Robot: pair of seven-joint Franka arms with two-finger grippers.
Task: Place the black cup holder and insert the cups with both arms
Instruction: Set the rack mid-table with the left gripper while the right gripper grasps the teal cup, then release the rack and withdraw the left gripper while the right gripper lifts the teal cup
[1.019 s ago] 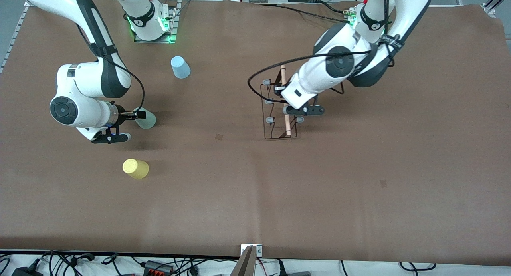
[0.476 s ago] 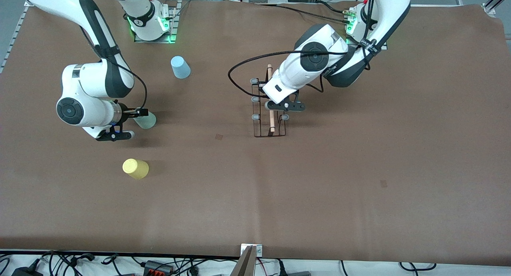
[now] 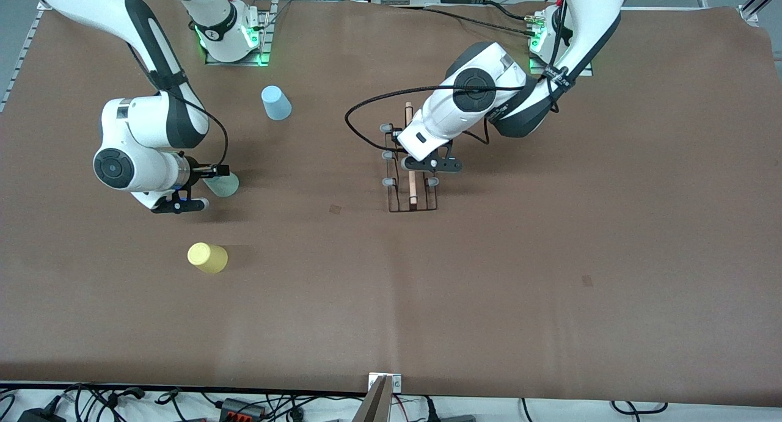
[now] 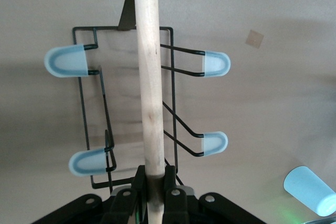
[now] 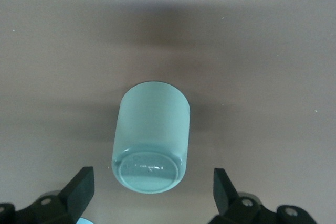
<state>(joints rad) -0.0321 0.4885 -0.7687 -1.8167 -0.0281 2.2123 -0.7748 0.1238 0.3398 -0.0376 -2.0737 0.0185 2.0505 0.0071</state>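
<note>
Left gripper [image 4: 152,195]: black 2-finger claw clamped on the light wooden rod handle [image 4: 148,77] of the rack, gripping it near its middle; in the front view it sits over the rack near the table's middle [image 3: 408,155].
Black cup holder [image 3: 410,176]: thin black wire rack with a rectangular base and upright pegs capped in pale grey-blue tips; 4 of those tips [image 4: 66,60] show in the left wrist view. It lies around the middle of the table, toward the left arm's end, its rod running along its length. Whether its base touches the brown table cover [image 3: 550,257] cannot be told.
Right gripper [image 5: 152,190]: black 2-finger claw, fingers spread wide apart on either side of the pale green cup, not touching it; in the front view it is low at the cup [image 3: 211,173].
Pale green plastic tumbler [image 3: 223,183]: small and tapered, standing upside down on the table toward the right arm's end, its closed base up and between the right gripper's open fingers [image 5: 79,188].
Light blue plastic tumbler [image 3: 276,102]: upside down on the table, farther from the front camera than the green one, near the right arm's base.
Yellow plastic tumbler [image 3: 208,257]: upside down, nearer to the front camera than the green one, well apart from the rack.
</note>
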